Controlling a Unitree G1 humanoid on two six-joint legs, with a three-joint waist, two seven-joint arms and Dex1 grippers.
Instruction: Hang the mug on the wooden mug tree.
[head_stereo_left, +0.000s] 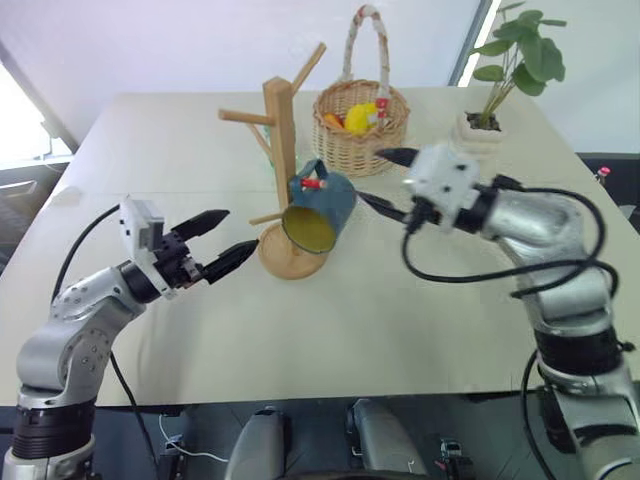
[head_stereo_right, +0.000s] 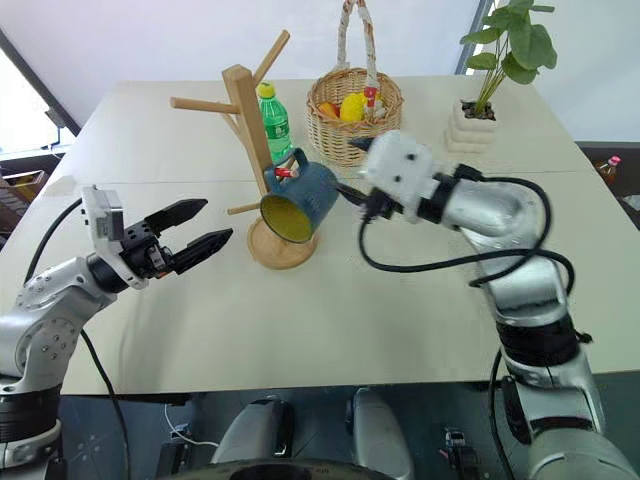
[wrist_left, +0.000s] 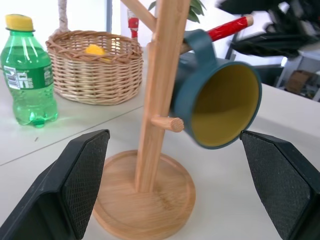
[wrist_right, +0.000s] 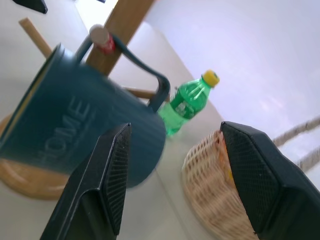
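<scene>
Right gripper (head_stereo_left: 382, 178) with fingers spread beside the mug, holding nothing, left gripper (head_stereo_right: 200, 226) spread near the base, pale tabletop (head_stereo_left: 400, 330), light wooden mug tree (head_stereo_right: 248, 120), teal-blue mug with yellow interior (head_stereo_right: 300, 202) hanging by its handle on the red-tipped peg (head_stereo_right: 285, 172).

My left hand (wrist_left: 175, 195) is spread wide, its two black fingers (wrist_left: 75, 185) flanking the wooden mug tree (wrist_left: 157, 115) on the desk (wrist_left: 40, 150). The teal mug (wrist_left: 215, 100) hangs by its handle on the red-tipped peg (wrist_left: 231, 27), its yellow inside tilted toward me. Behind the tree stand a wicker basket (wrist_left: 95, 67) and, beside it, a green plastic bottle (wrist_left: 26, 72).
</scene>
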